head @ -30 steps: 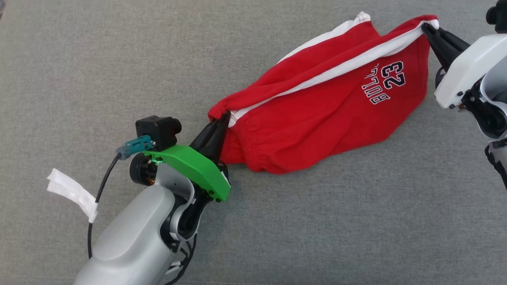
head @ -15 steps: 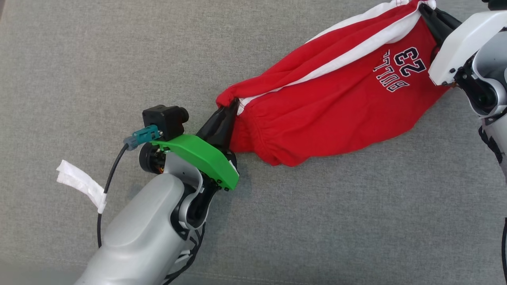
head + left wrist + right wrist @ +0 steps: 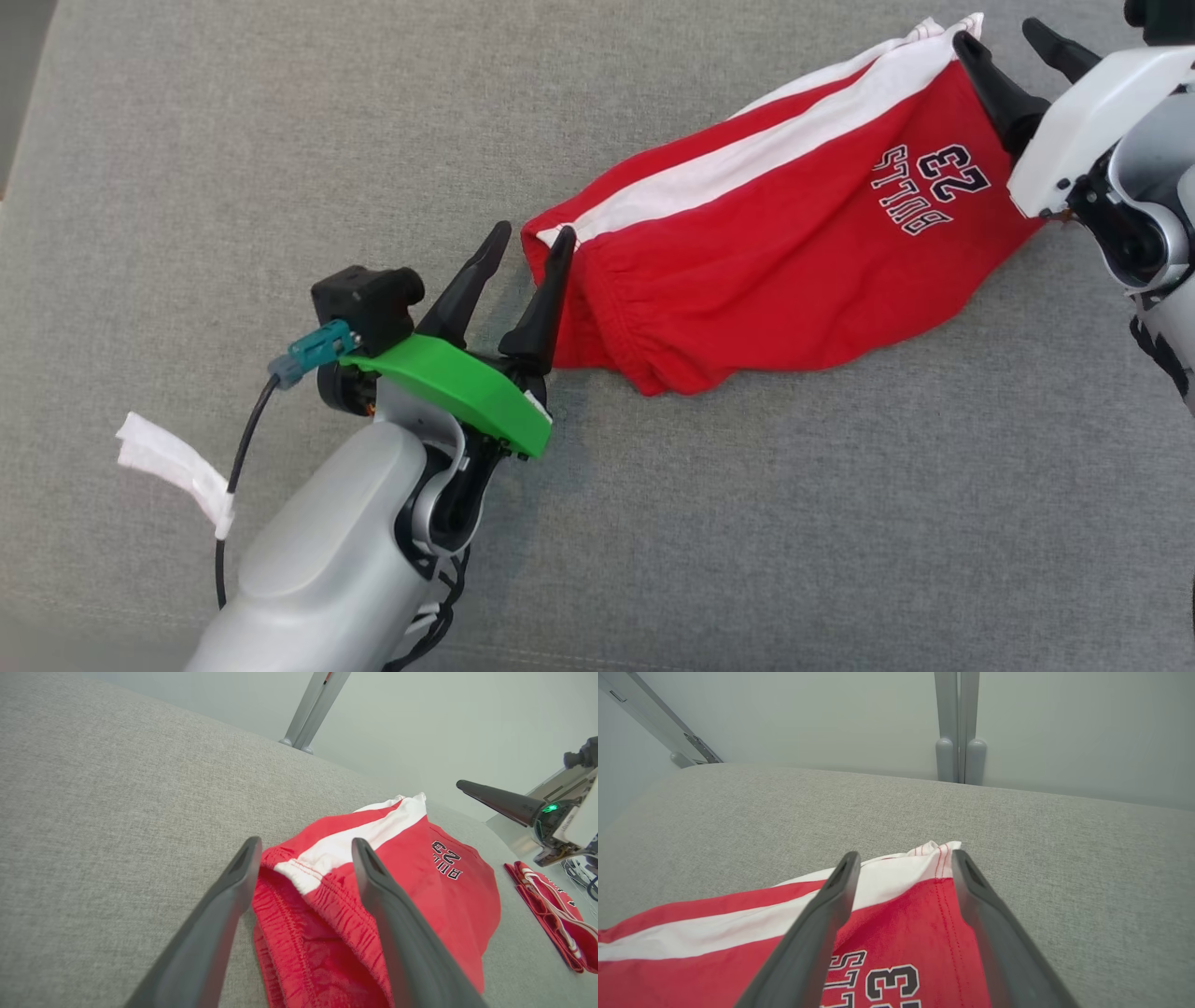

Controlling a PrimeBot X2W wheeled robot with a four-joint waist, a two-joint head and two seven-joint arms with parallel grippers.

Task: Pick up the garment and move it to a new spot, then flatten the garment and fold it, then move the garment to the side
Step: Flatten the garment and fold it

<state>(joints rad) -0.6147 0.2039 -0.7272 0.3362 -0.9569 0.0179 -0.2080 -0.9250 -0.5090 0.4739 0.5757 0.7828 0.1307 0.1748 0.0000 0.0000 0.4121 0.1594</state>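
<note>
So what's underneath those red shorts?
The red shorts lie on the grey fabric surface, which shows on every side of them. Directly beneath, the cloth covers the surface, so whether anything else is hidden there cannot be seen.

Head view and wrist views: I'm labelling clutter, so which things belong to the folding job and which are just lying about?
Job: red shorts, open left gripper, open right gripper, grey padded surface.
Lying about: second red garment off to the side, white tape tag, grey metal posts.
</note>
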